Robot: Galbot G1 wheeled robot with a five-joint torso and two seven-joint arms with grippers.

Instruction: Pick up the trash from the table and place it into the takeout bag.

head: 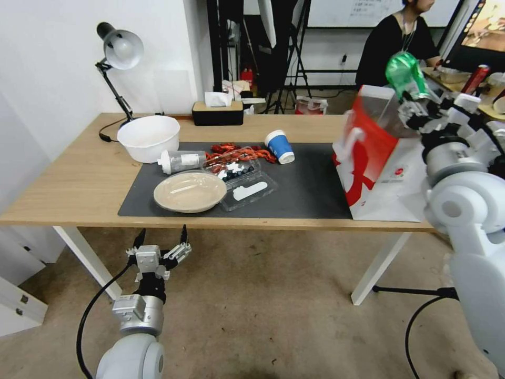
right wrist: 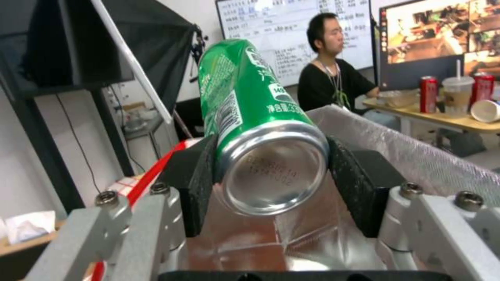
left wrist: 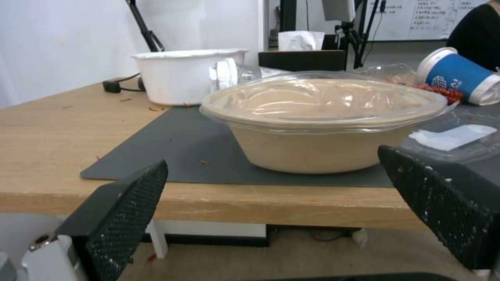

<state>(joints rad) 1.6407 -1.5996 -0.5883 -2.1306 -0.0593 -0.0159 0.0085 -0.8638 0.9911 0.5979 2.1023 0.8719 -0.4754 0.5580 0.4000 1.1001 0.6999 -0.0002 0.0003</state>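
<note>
One green drink can (head: 406, 75), clamped between the pads of the right gripper (right wrist: 271, 175), above the open mouth of the takeout bag (head: 379, 168) at the table's (head: 79, 184) right end. Left gripper (head: 160, 247): jaws spread, empty, in front of the table's front edge, facing the lidded beige bowl (left wrist: 323, 121). Blue paper cup (head: 279, 146): on its side on the mat (head: 310, 189).

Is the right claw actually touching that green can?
Touching. In the right wrist view, both black pads of the right gripper press the can's sides.
</note>
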